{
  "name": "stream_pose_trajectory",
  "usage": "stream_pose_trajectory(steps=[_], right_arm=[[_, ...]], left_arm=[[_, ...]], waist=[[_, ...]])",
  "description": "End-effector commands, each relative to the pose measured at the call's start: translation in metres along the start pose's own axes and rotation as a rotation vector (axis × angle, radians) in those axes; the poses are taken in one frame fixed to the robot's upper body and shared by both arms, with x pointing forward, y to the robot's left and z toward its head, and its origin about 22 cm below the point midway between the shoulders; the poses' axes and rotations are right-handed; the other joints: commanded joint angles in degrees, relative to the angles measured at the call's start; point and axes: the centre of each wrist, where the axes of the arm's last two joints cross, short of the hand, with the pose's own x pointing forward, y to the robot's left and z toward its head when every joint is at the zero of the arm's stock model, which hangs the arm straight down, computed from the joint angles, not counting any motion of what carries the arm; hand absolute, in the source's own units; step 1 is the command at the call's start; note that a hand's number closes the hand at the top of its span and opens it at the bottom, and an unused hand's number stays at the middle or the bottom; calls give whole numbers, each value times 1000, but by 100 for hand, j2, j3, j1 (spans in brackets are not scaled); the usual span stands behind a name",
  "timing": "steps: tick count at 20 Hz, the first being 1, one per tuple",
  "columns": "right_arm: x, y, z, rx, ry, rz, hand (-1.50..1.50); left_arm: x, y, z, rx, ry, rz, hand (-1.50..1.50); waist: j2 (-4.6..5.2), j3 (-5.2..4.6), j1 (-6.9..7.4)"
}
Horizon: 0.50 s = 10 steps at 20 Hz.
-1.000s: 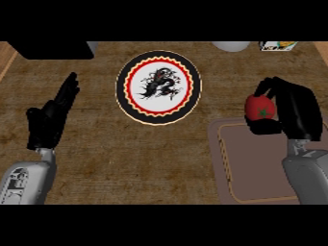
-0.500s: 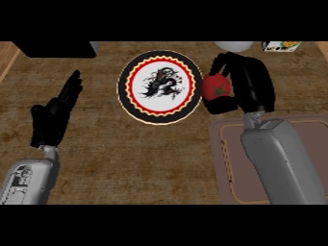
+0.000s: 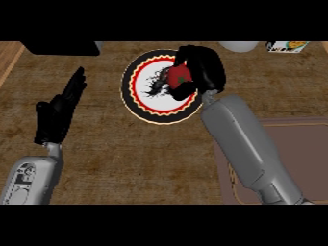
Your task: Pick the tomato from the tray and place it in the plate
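- While my left hand (image 3: 58, 111) rests open at the left, fingers straight and well apart from everything else, it poses little risk. I judge it matters only if it swings toward the plate.
- Because the plate (image 3: 139, 103) lies flat mid-counter (image 3: 124, 158) and I look steeply down on it, I cannot tell how high above it I am. Letting go too high could make what I hold bounce or roll over the rim.
- The tomato (image 3: 178, 79) shows red over the plate's right half, nearer the middle than the rim. A round thing released there may roll off the right edge onto the counter, so moving it toward the centre first seems wise to me.
- My right hand (image 3: 206, 67) is curled round the tomato, fingers and thumb wrapping it and hiding part of it. If I uncurl unevenly, one finger may drag or flick it sideways. If I press down before opening, I could tip or shove the plate.
- My right forearm (image 3: 241, 139) crosses the plate's lower right rim in this view. Pulling back low might catch that rim and shift the plate with the tomato on it.
- The tray (image 3: 306, 154) sits at the lower right, partly hidden by my forearm, with no tomato in it. The pick looks done to me, and only the release is left.
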Motion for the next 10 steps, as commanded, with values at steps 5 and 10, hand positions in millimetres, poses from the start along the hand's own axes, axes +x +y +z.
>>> stream_pose_trajectory(steps=[5,10], right_arm=[[4,31,-27,85,74,232,150],[-1,33,-31,143,218,68,-150]], left_arm=[[-3,-14,-10,-24,-20,3,0],[1,-12,-7,-47,-38,-6,0]], waist=[[82,-5,169],[96,0,347]])
